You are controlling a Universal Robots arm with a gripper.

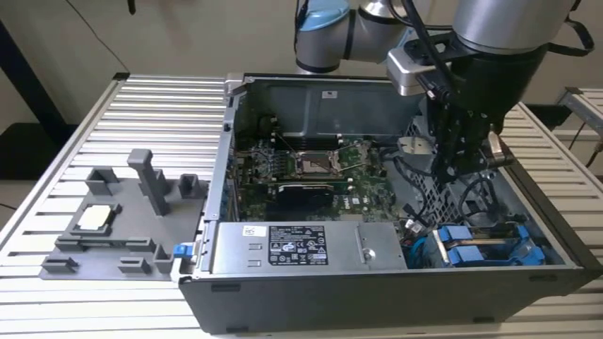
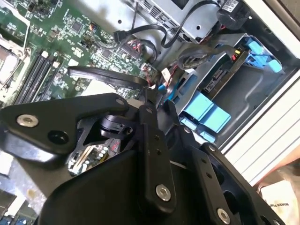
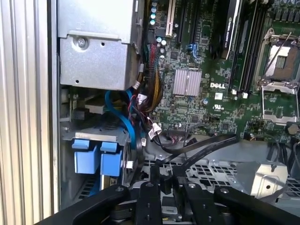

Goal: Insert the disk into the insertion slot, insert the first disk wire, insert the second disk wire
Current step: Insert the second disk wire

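Exterior view, arm: the silver and black robot arm [image 1: 490, 42] reaches down into the open dark grey computer case [image 1: 396, 296], over its right-hand side as this view shows it.
Exterior view, claw: the black gripper [image 1: 459, 166] hangs among black cables [image 1: 471, 191] above the perforated grey cage wall; I cannot tell whether its fingers are apart or together.
Exterior view, disk: the silver hard drive in its bright blue plastic carrier frame [image 1: 476, 248] sits in the grey sheet-metal drive bay [image 1: 527, 240] at the case's near corner, toward the exterior view's right.
Exterior view, rest: a green motherboard [image 1: 311, 176] lies mid-case, a silver power supply box with a white label [image 1: 306, 247] along the near edge, and a grey plastic fixture tray [image 1: 123, 219] rests on the ribbed aluminium table [image 1: 141, 127] toward the exterior view's left.
Second wrist view: the black gripper linkage [image 2: 140, 140] fills the foreground; blue carrier tabs [image 2: 206, 112] show beyond it in the bay, with a black cable looping over the grey sheet metal beside it.
First wrist view: blue carrier tabs [image 3: 96, 157] sit in the bay beside the silver box [image 3: 98, 47]; the gripper's fingers [image 3: 164, 180] sit close around a flat black cable [image 3: 197, 145], though whether they grip it is unclear.
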